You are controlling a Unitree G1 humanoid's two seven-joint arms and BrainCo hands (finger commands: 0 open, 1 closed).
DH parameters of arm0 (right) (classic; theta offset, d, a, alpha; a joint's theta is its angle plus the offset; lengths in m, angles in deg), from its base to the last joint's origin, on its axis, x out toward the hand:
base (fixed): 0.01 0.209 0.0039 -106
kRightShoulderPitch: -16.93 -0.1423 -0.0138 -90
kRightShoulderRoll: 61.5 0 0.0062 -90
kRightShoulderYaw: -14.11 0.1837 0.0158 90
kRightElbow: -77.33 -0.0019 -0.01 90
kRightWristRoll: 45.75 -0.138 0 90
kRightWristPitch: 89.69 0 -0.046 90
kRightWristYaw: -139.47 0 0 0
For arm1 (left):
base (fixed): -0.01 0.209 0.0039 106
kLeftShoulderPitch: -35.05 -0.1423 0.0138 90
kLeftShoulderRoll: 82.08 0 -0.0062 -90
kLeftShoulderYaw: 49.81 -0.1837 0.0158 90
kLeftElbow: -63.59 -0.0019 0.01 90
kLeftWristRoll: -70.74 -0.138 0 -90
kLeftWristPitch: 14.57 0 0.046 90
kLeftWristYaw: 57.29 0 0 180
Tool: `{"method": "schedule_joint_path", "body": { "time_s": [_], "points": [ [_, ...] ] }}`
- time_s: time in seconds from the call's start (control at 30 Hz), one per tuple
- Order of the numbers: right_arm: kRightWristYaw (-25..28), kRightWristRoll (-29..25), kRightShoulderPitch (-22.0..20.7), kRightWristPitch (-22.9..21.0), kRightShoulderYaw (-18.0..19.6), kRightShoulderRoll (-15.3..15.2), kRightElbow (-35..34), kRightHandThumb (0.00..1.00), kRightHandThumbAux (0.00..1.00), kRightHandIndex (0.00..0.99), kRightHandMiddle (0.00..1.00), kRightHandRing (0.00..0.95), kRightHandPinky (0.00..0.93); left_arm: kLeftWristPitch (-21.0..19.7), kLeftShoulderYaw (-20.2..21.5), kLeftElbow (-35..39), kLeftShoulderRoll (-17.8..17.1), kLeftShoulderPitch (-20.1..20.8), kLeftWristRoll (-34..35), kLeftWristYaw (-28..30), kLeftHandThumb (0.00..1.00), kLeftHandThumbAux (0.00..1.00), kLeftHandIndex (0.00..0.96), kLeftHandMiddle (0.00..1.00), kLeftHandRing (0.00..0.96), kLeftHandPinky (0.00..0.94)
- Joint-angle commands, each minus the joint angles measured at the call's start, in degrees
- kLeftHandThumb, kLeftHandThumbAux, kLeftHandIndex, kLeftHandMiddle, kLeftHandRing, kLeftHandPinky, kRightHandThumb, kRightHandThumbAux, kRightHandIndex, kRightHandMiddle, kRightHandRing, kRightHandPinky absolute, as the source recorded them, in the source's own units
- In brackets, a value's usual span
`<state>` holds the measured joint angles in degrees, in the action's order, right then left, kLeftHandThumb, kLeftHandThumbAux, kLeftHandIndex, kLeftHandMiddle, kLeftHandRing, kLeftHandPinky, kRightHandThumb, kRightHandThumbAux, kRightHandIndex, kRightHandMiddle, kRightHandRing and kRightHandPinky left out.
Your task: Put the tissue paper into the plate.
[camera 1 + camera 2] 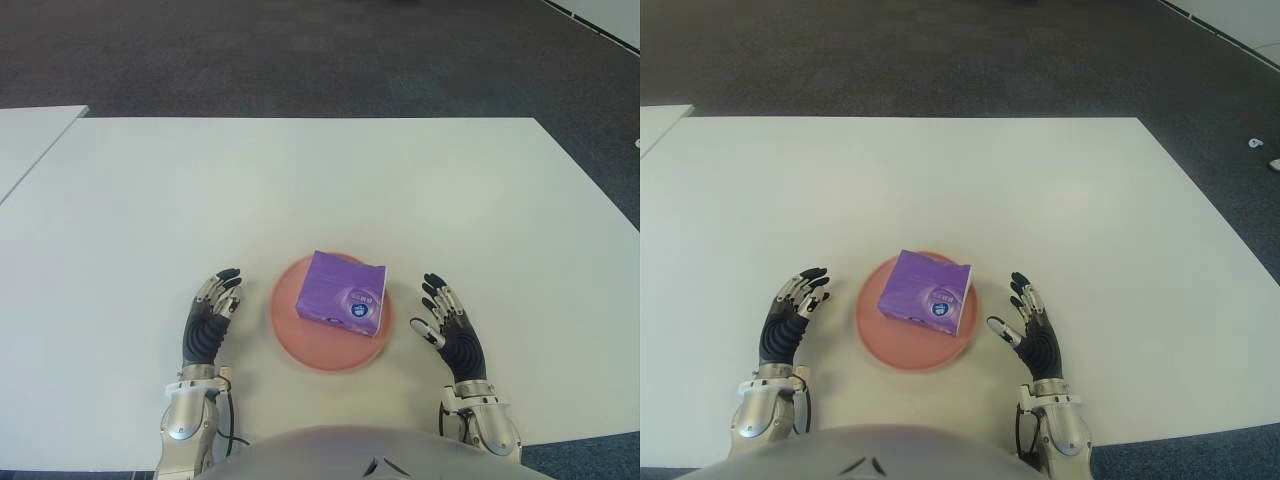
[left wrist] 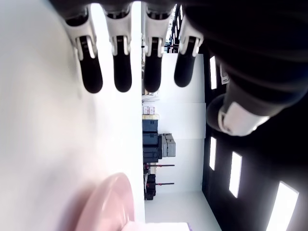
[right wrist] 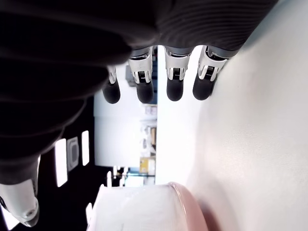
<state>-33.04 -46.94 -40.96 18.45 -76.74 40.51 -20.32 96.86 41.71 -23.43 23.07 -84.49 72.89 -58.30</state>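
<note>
My left fingers (image 2: 121,67) stretch out straight and loose, gripping nothing; right fingers (image 3: 174,77) the same, spread and empty. My left hand (image 1: 207,325) sits just left of the pink plate (image 1: 300,340), my right hand (image 1: 452,335) just right of it. The purple tissue paper pack (image 1: 347,292) lies in the plate, tipped toward its far right rim, on the white table (image 1: 300,180).
</note>
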Motion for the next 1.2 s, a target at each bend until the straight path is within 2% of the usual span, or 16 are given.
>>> {"method": "schedule_joint_path", "body": {
  "time_s": [0.03,0.17,0.53,0.83,1.2],
  "points": [
    [-1.29,2.61,2.89,-5.18,-1.61,0.20,-2.07,0.224,0.579,0.038,0.033,0.002,0.000,0.70,0.82,-0.04,-0.57,-0.81,1.00,1.45,0.197,0.586,0.276,0.253,0.255,0.298],
    [-2.43,3.38,3.86,-7.46,-2.05,0.49,-4.04,0.218,0.558,0.034,0.033,0.005,0.000,1.05,1.13,0.20,-0.78,-1.04,1.17,1.94,0.199,0.586,0.287,0.262,0.262,0.301],
    [-3.66,2.89,3.51,-8.28,-1.99,0.76,-3.98,0.224,0.528,0.039,0.046,0.021,0.008,0.54,0.82,1.23,-0.55,-1.46,0.60,2.04,0.199,0.581,0.292,0.263,0.260,0.291],
    [-3.94,2.61,3.15,-6.83,-2.07,0.76,-3.82,0.238,0.517,0.033,0.034,0.010,0.002,-0.26,-0.06,1.47,-0.82,-1.68,0.14,2.29,0.199,0.541,0.272,0.249,0.250,0.280],
    [-4.76,1.43,2.63,-8.53,-1.69,1.58,-4.87,0.241,0.531,0.034,0.040,0.015,0.003,0.08,-0.35,1.87,-0.73,-2.16,-0.10,2.33,0.197,0.538,0.267,0.249,0.252,0.290]
  ]
}}
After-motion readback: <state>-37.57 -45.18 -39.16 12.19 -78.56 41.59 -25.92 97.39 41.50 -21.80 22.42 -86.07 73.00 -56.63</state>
